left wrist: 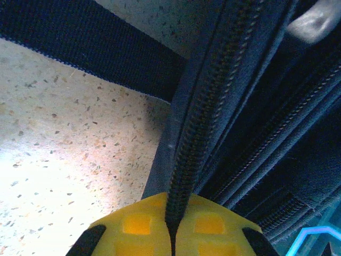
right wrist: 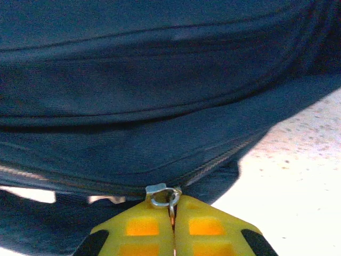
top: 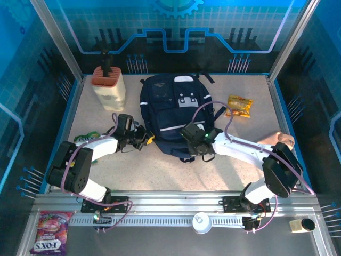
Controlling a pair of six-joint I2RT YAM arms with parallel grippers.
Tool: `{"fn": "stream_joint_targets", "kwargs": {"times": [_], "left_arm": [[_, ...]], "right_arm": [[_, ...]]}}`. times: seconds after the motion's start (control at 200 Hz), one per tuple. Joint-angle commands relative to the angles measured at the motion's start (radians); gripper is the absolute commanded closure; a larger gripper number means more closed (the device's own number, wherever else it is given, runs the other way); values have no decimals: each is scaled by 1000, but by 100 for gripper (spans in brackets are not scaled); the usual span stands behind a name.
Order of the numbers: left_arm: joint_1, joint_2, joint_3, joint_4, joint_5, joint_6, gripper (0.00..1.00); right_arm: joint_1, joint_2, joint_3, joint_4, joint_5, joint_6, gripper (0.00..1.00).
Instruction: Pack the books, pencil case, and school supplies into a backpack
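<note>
Now our left gripper (left wrist: 171,234) pinches the zip seam (left wrist: 205,117) of the backpack (top: 170,109) at mid-frame and our right gripper (right wrist: 171,226) clamps the zip pull (right wrist: 163,196), which could slip free if we tug askew.

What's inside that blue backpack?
The backpack shows only its navy outside. The left gripper pinches a zip seam, the right gripper a zip pull. Any contents are covered.
</note>
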Motion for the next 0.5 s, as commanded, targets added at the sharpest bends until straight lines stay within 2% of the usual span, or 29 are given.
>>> {"fn": "stream_joint_targets", "kwargs": {"times": [0.0, 0.195, 0.385, 0.495], "left_arm": [[28, -23, 22, -67, -61, 41, 100], [34, -66, 37, -150, -94, 107, 100], [32, -170, 118, -382, -172, 329, 62], [13, -245, 182, -509, -204, 486, 46]], "right_arm": [[-49, -30, -37, -74, 59, -5, 94], [-85, -42, -46, 20, 37, -86, 95], [-57, -67, -24, 133, -61, -239, 98], [-48, -91, -30, 205, -179, -310, 99]]}}
